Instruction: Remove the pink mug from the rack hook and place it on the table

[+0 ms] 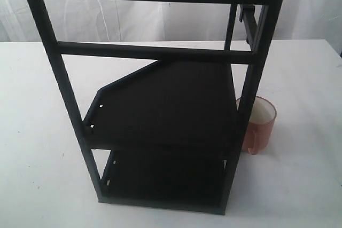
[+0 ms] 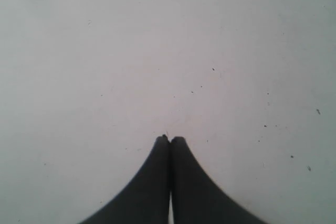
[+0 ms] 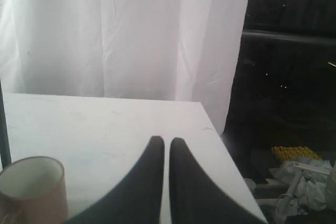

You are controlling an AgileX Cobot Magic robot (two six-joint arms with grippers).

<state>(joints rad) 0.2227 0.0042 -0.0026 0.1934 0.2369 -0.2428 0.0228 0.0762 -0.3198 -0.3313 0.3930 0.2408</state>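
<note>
The pink mug stands upright on the white table, just right of the black rack's front right post, handle toward the camera. The rack hook juts bare from the upper bar at the rack's far right. Neither gripper shows in the exterior view. In the right wrist view the mug stands apart to one side of my right gripper, whose fingers hold nothing and leave only a thin slit. My left gripper is shut over bare tabletop, holding nothing.
The rack has two dark shelves and tall square bars. White curtain hangs behind the table. The table's edge lies close beside my right gripper, with dark floor clutter beyond it.
</note>
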